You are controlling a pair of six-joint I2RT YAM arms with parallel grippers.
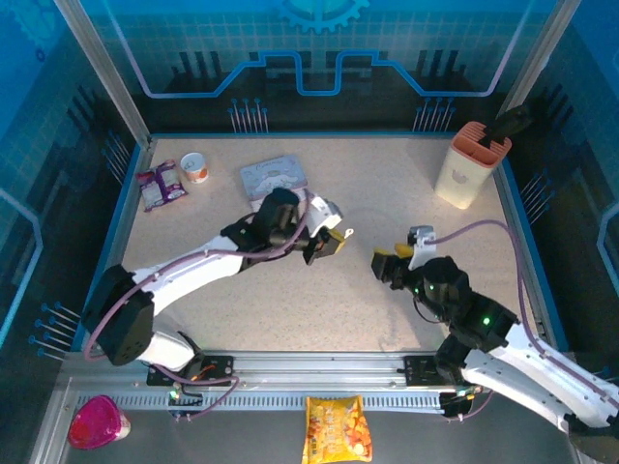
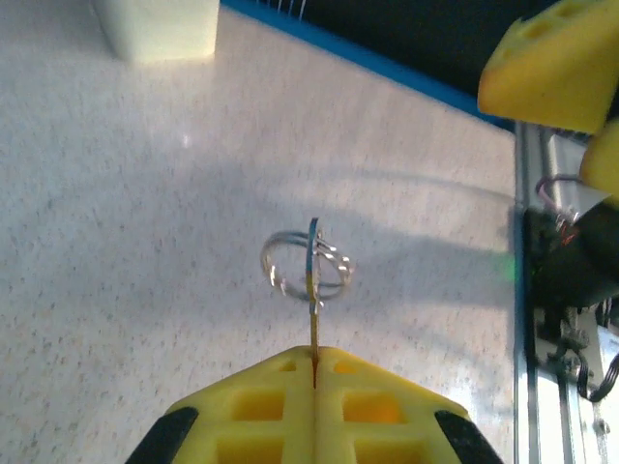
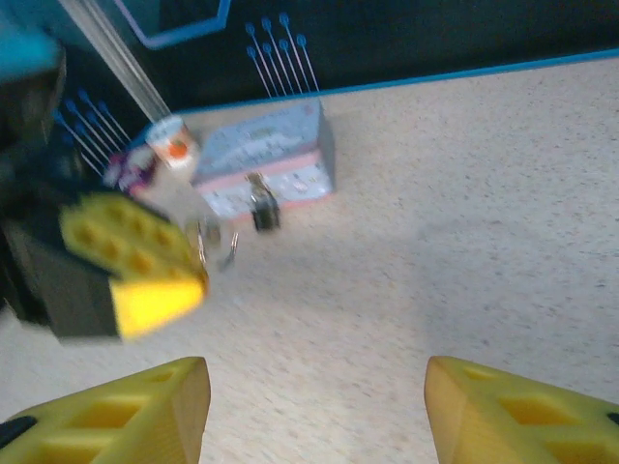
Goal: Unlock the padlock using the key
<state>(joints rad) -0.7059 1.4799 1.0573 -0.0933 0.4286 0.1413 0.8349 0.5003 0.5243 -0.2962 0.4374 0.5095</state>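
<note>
Speckled tabletop [image 3: 464, 242]: padlock [image 3: 261, 211] beside tin [image 3: 276, 155], cup [image 3: 171, 140]

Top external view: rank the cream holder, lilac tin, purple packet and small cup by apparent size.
1. Cream holder and lilac tin: they look alike, and the left arm covers part of the tin, so they are unranked.
2. Purple packet.
3. Small cup.

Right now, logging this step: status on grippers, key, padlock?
Left gripper shut on key. Right gripper open, empty. Padlock at front of tin, untouched. Path clear.
</note>
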